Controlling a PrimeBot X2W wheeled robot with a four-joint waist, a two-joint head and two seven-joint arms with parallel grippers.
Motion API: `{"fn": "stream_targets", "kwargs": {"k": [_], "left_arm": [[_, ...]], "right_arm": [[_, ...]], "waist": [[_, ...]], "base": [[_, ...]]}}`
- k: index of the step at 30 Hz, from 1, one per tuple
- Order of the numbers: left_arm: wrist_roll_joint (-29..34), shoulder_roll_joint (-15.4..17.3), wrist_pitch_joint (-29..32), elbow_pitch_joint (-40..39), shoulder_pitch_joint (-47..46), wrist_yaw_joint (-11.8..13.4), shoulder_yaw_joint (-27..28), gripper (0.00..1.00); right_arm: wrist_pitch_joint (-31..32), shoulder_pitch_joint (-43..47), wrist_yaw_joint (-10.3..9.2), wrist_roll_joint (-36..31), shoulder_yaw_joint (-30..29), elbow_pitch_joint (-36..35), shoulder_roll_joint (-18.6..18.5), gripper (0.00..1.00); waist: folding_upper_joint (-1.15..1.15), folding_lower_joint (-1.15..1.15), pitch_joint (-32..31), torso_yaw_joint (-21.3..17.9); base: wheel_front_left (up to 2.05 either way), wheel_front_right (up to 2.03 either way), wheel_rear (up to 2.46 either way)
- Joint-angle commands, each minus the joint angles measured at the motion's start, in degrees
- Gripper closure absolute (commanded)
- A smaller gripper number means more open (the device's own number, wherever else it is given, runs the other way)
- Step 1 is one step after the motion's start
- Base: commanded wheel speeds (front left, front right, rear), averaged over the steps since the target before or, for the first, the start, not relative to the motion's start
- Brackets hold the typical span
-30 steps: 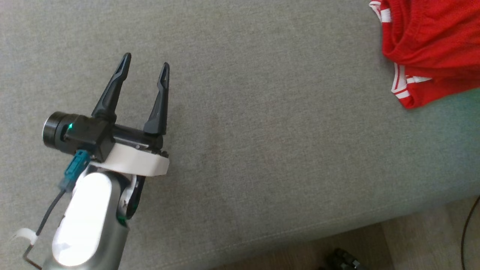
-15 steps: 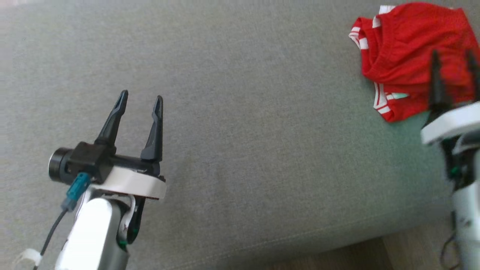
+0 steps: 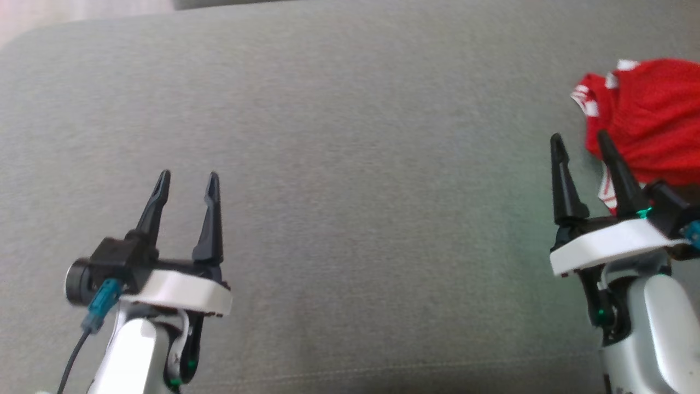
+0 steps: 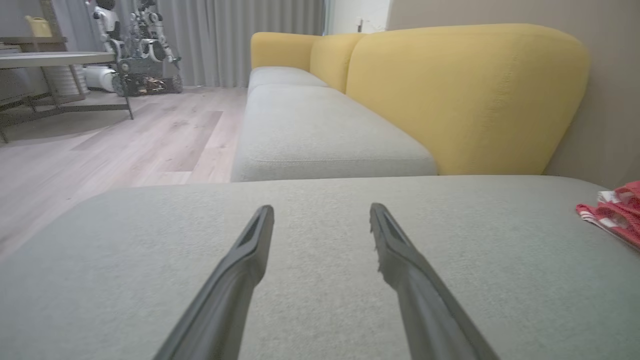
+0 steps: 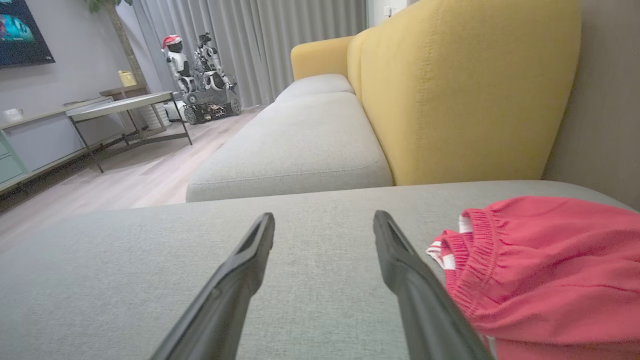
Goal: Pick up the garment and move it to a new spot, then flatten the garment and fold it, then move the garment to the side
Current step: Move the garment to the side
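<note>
A loosely folded red garment [image 3: 651, 120] with white stripes lies on the grey cushion [image 3: 350, 164] at the far right of the head view. My right gripper [image 3: 579, 141] is open just in front of its left edge, fingers apart with nothing between them. In the right wrist view the garment [image 5: 545, 270] lies right of the open gripper [image 5: 324, 222], close to the right finger. My left gripper [image 3: 186, 179] hovers open over bare cushion at the lower left, far from the cloth. The left wrist view has the garment's edge [image 4: 615, 215] at its right border beyond the open gripper [image 4: 322, 212].
A yellow sofa back [image 5: 470, 95] rises behind the cushion, with more grey seats [image 5: 295, 150] beyond. Wooden floor [image 4: 115, 145], a low table [image 5: 130, 107] and other robots [image 5: 200, 75] by the curtains stand off to the left.
The head camera has tilted and turned, shifting the whole picture. My right gripper has come into view beside the garment. Both grippers stay open.
</note>
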Motion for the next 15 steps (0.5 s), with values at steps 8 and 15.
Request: {"fn": "stream_targets", "kwargs": {"k": [8, 15], "left_arm": [[-0.48, 1.27, -0.65, -1.21, 2.18, 0.39, 2.64, 0.00], [-0.57, 1.36, -0.66, -1.14, 4.86, 0.34, 1.92, 0.00]], "right_arm": [[-1.01, 2.41, -0.04, -2.87, 2.39, -3.12, 1.46, 0.00], [-0.56, 6.67, -0.04, -3.85, 2.41, -3.65, 2.12, 0.00]], "waist": [[0.00, 0.00, -4.67, 4.81], [0.00, 0.00, -8.16, 4.66]], "base": [[0.00, 0.00, 0.00], [0.00, 0.00, 0.00]]}}
